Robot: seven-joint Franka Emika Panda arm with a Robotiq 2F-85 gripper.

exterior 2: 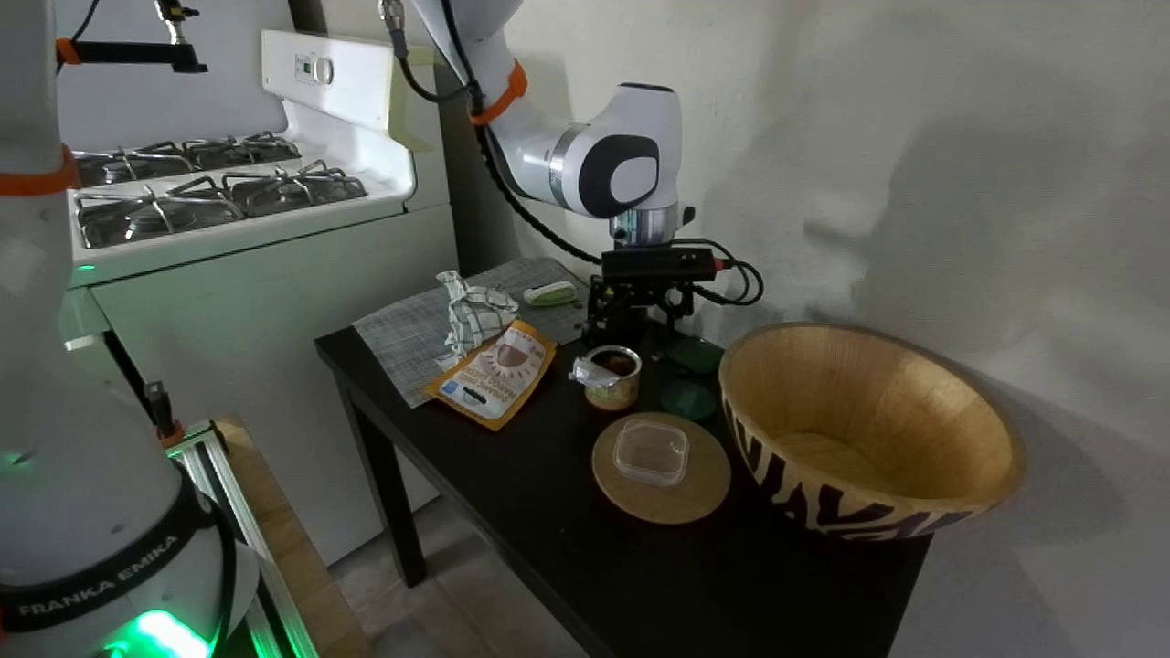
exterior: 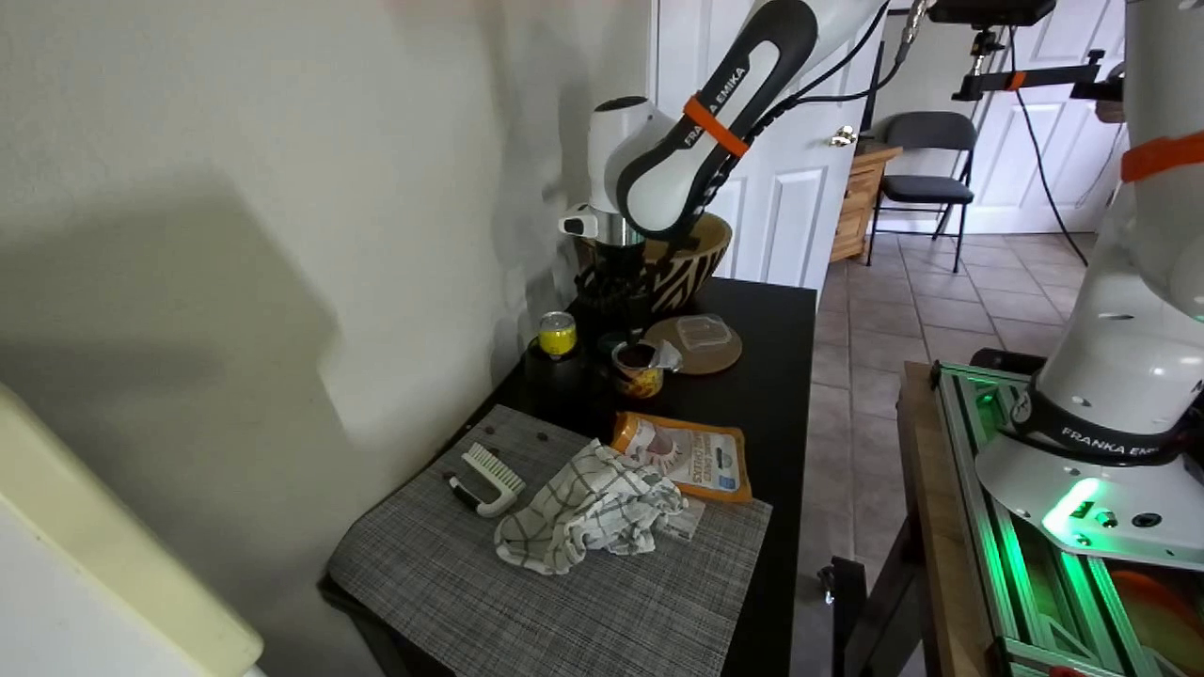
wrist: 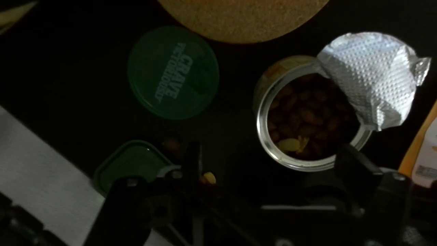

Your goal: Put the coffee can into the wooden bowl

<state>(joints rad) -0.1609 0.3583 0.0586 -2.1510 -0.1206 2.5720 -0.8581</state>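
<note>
1. In an exterior view, the can (exterior 2: 611, 395), landmark throughout, stands upright on the black table (exterior 2: 768, 594). The bowl (exterior 2: 877, 411) stands to its right, apart from it; the disc (exterior 2: 663, 505), bearing a clear tub (exterior 2: 651, 452), lies in front of it. The gripper (exterior 2: 640, 331) hangs just behind it, above the table.

2. In an exterior view, the yellow tin (exterior: 557, 340) sits left of the can, on a dark support (exterior: 555, 371) of unclear shape. Nearer the camera than the can lie the pouch (exterior: 696, 461), then the cloth (exterior: 593, 512) and brush (exterior: 491, 467), both on the mat (exterior: 611, 611).

3. In the wrist view, the foil (wrist: 372, 82) is folded back at the can's upper-right rim; small brown pieces (wrist: 310, 116) show within. The round green lid (wrist: 173, 73) lies left of the can, a squarish green piece (wrist: 126, 164) to its lower left. The gripper is released, its fingers (wrist: 193, 164) wide apart; one overlaps the can's lower-right rim, contact uncertain.
</note>
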